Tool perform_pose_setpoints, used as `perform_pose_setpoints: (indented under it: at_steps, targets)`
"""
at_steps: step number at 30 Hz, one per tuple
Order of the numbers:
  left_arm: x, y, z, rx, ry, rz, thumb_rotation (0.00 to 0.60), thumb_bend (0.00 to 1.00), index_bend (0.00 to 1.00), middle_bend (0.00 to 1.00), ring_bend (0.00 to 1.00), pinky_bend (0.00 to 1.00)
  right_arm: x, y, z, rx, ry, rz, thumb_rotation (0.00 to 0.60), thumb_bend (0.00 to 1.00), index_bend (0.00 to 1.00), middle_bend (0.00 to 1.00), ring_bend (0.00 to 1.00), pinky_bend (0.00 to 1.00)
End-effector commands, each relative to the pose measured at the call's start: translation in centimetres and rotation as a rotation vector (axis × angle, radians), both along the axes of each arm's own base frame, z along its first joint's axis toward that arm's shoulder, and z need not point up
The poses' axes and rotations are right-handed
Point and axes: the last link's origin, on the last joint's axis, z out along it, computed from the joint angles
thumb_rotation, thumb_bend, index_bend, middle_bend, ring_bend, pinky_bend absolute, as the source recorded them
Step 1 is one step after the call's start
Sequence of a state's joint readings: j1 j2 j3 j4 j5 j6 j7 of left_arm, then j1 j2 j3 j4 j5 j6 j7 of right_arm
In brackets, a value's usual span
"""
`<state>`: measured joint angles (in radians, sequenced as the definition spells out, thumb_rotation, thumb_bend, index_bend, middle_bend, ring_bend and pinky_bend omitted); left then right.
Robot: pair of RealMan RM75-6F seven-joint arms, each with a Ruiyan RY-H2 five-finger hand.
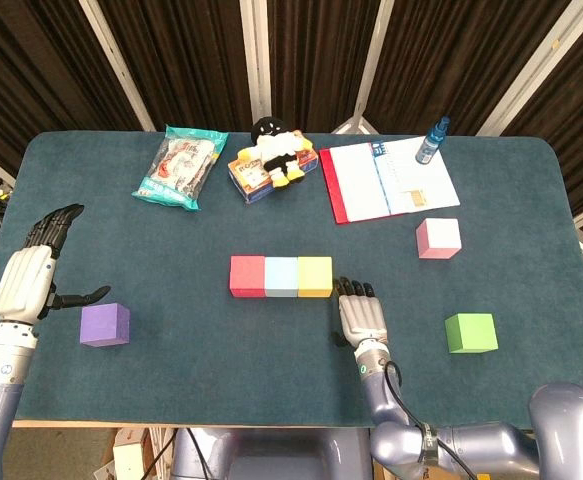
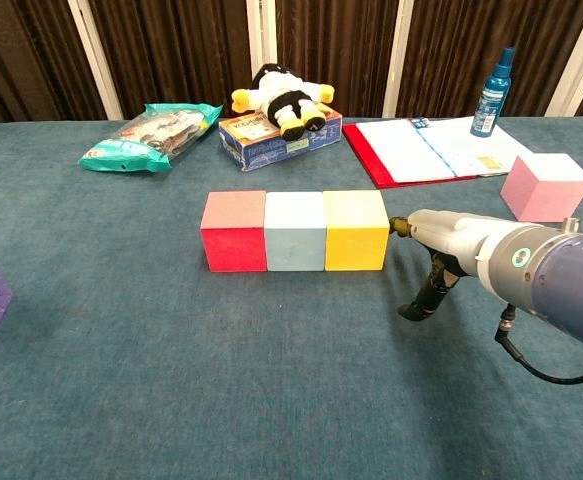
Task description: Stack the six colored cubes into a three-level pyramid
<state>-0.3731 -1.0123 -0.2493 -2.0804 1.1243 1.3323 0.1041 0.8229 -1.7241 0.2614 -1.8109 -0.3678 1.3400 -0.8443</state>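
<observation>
A red cube (image 1: 247, 276), a light blue cube (image 1: 281, 277) and a yellow cube (image 1: 315, 276) stand touching in a row mid-table; the same red cube (image 2: 233, 244), light blue cube (image 2: 295, 243) and yellow cube (image 2: 355, 243) show in the chest view. My right hand (image 1: 362, 314) lies flat, fingers apart, and its fingertips (image 2: 396, 226) touch the yellow cube's right side. The purple cube (image 1: 105, 324) sits at the left, just right of my open left hand (image 1: 31, 275). A pink cube (image 1: 438, 238) and a green cube (image 1: 471, 332) stand apart at the right.
Along the far edge lie a snack bag (image 1: 177, 165), a box with a plush toy (image 1: 269, 160) on it, an open red-edged notebook (image 1: 391, 180) and a blue spray bottle (image 1: 432, 140). The table's front edge runs close below both hands.
</observation>
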Motion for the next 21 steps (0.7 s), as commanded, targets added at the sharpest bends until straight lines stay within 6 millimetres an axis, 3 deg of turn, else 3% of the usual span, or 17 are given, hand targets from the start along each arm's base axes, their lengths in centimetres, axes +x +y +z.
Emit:
perform_pose_setpoints:
  at_steps: [1, 12, 21]
  targets:
    - [0.0, 0.0, 0.0, 0.000, 0.000, 0.000, 0.600, 0.05, 0.00, 0.04, 0.00, 0.00, 0.0, 0.0, 0.0, 0.001, 0.000, 0.001, 0.600, 0.34, 0.00, 0.04, 0.00, 0.00]
    - [0.0, 0.0, 0.1, 0.003, -0.001, 0.000, 0.600, 0.05, 0.00, 0.04, 0.00, 0.00, -0.4, -0.3, 0.4, -0.029, 0.018, -0.006, 0.600, 0.34, 0.00, 0.04, 0.00, 0.00]
    - [0.0, 0.0, 0.3, 0.009, -0.006, -0.002, 0.600, 0.05, 0.00, 0.04, 0.00, 0.00, -1.1, -0.8, 3.0, -0.112, 0.038, 0.028, 0.600, 0.34, 0.00, 0.04, 0.00, 0.00]
